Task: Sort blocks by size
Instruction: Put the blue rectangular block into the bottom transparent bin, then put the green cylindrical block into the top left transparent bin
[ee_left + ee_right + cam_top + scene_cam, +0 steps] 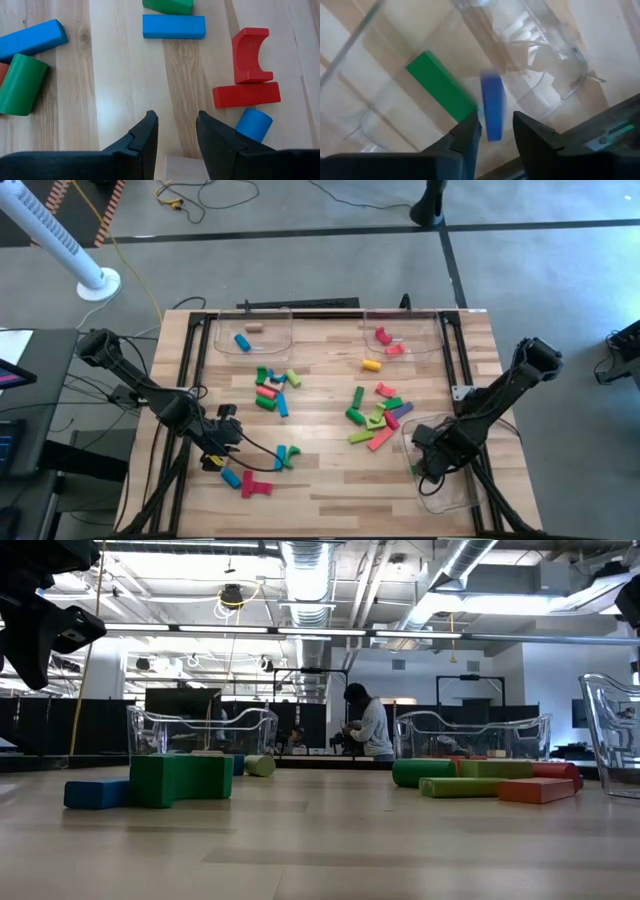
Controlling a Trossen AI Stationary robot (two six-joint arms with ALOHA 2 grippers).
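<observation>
Hovering, apparently loose: blue block (492, 106)
</observation>
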